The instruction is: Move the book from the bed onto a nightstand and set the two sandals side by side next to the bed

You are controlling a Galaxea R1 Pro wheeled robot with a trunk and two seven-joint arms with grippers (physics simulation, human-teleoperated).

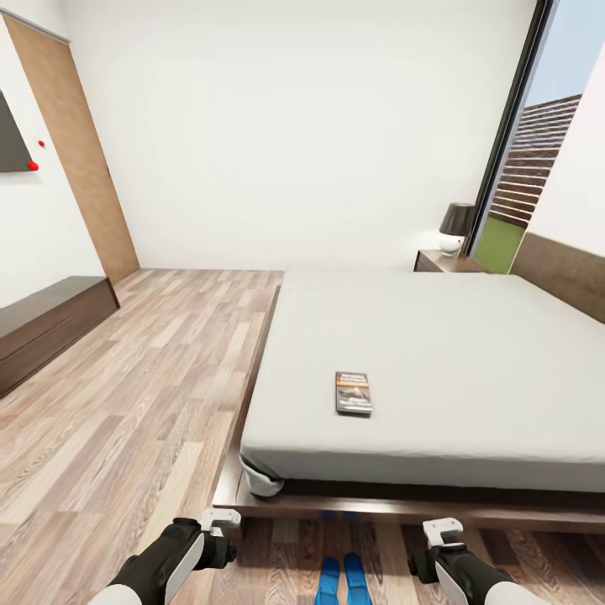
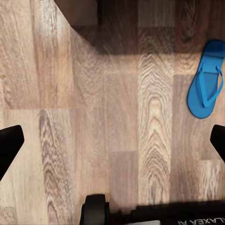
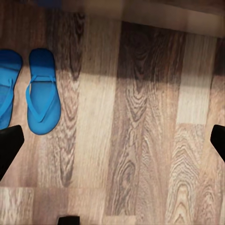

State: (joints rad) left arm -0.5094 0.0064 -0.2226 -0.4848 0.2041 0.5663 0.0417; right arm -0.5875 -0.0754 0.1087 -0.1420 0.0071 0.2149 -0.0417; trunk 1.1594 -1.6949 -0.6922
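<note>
The book (image 1: 354, 393), dark with an orange band, lies flat on the bed (image 1: 470, 370) near the mattress's foot end. A nightstand (image 1: 445, 261) stands at the bed's far corner. The two blue sandals (image 1: 328, 581) (image 1: 357, 580) lie side by side on the floor just before the bed's near long side, between my arms. The right wrist view shows both sandals (image 3: 43, 91) (image 3: 8, 86); the left wrist view shows one sandal (image 2: 206, 79). My left gripper (image 1: 220, 521) (image 2: 112, 145) and right gripper (image 1: 443, 531) (image 3: 112, 143) hang open over bare floor, holding nothing.
A dark lamp (image 1: 458, 227) stands on the nightstand. A long low dark bench (image 1: 50, 323) runs along the left wall. Wooden floor (image 1: 160, 378) stretches between the bench and the bed. The bed's dark frame (image 1: 378, 508) juts out just ahead of both grippers.
</note>
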